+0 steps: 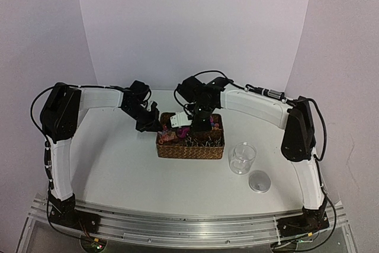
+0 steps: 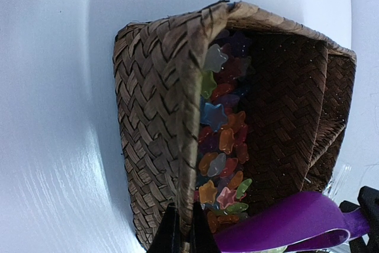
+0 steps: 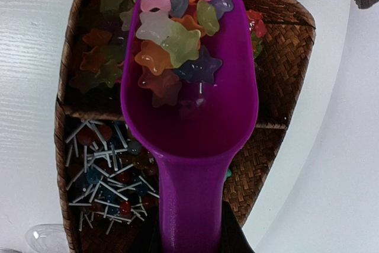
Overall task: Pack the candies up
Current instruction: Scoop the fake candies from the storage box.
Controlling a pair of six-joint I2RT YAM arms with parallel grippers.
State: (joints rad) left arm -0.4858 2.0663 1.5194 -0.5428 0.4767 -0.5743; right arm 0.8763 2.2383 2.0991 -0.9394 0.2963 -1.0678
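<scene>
Magenta scoop [image 3: 189, 117], gripped by its handle in the right gripper [image 3: 189, 238], holds a heap of star candies [image 3: 172, 34] over the basket [image 2: 154, 117]. Left gripper [image 2: 182, 232] pinches the basket wall. Scooping appears complete. Next move: carry level to the cup [image 1: 242, 158] and tip slowly.

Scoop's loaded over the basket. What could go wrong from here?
1. The candies are heaped at the front of the scoop; a forward tilt could spill them back or among the lollipops.
2. The cup stands apart from the basket, so the carry passes over the table; strays would scatter.
3. The left gripper pinches the basket wall; any pull could shift it.
</scene>
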